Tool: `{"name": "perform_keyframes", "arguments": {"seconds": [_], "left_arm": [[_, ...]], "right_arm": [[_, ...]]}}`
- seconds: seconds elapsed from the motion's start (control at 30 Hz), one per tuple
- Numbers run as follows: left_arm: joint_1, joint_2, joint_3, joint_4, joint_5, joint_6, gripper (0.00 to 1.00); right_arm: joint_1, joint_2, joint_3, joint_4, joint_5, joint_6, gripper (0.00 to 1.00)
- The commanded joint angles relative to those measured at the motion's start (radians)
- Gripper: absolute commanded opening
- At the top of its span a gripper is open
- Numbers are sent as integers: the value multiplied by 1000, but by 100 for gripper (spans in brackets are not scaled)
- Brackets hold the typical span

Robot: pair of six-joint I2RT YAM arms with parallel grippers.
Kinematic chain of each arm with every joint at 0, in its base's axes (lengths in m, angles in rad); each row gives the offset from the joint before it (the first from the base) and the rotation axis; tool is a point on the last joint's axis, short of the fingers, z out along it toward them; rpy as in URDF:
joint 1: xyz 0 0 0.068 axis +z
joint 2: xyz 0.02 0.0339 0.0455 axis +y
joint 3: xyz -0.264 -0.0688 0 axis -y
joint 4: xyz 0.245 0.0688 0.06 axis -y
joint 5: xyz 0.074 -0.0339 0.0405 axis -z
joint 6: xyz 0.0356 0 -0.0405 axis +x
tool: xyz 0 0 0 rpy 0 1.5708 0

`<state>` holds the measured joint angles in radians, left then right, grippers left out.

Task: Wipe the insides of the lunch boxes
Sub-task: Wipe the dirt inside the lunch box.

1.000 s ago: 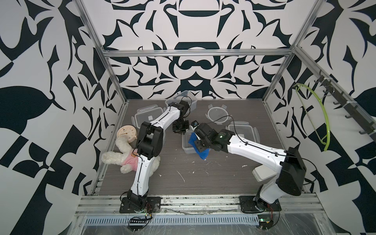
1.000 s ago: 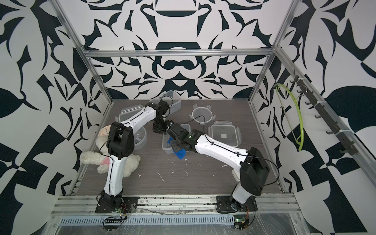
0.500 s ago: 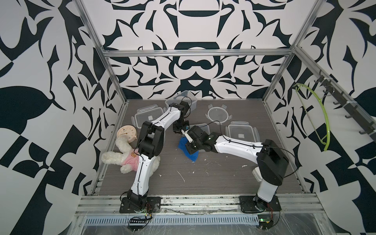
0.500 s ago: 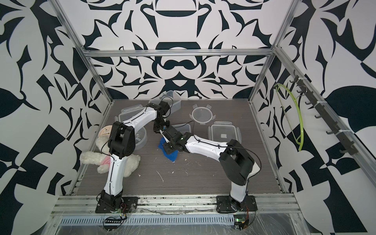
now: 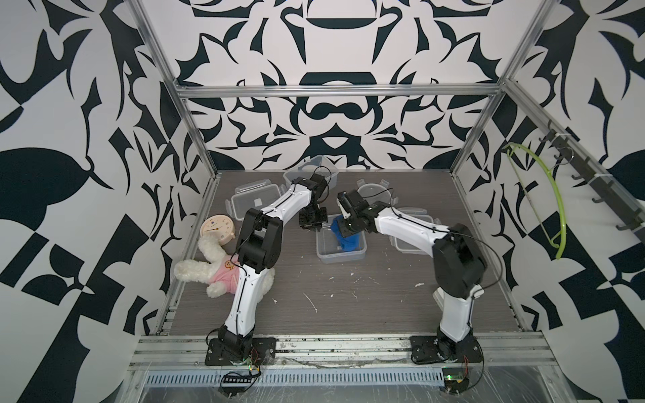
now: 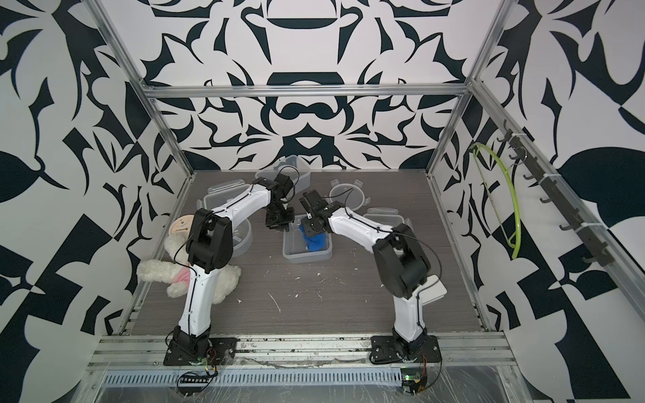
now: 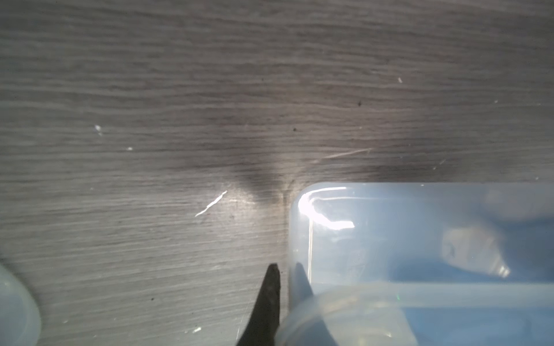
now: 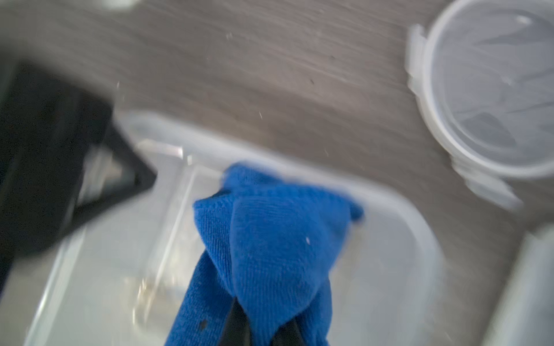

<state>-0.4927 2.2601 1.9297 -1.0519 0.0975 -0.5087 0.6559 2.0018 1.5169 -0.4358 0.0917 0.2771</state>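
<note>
The rectangular lunch box (image 5: 340,256) (image 6: 307,256) stands open at mid-table with a blue cloth (image 5: 346,238) (image 6: 316,240) (image 8: 278,239) inside. My right gripper (image 5: 343,226) (image 6: 312,230) is shut on that cloth and lets it hang into the box near the far right side. My left gripper (image 5: 313,225) (image 7: 286,277) is shut on the box's wall (image 7: 302,239) at its far left corner, one finger outside, one inside. A square lunch box (image 5: 310,171) sits tilted at the back. The round lunch box (image 6: 242,237) lies under the left arm.
Three loose lids lie about: rectangular (image 5: 254,202), round (image 5: 375,192) (image 8: 494,90), and one (image 6: 384,219) behind the right arm. A plush toy (image 5: 223,268) and beige clock (image 5: 217,228) lie at the left edge. White crumbs (image 5: 310,301) dot the front of the table.
The right gripper swept the cloth to the left and then back to the far right of the box. The left gripper has kept its hold on the box corner.
</note>
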Motion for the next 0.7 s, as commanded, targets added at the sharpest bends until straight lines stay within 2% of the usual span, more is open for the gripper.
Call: {"name": "perform_keyframes", "arguments": {"seconds": [0.0,0.17,0.3,0.43,0.57,0.67], "left_arm": [[-5,-52,-13,-13,46,7,0],[-14,-50,-32,2,70,-2,0],[-16,-49,-44,7,77,-4,0],[-16,-41,-56,0,72,4,0],[-16,-30,-66,-4,68,7,0],[-16,-24,-61,-7,64,8,0]], "right_arm": [[-3,80,73,136,10,50,0],[13,119,107,347,-85,64,0],[6,99,109,335,57,48,0],[-29,-29,-16,367,207,24,0],[-44,-81,17,187,357,-46,0],[-42,-34,139,-75,429,-100,0]]}}
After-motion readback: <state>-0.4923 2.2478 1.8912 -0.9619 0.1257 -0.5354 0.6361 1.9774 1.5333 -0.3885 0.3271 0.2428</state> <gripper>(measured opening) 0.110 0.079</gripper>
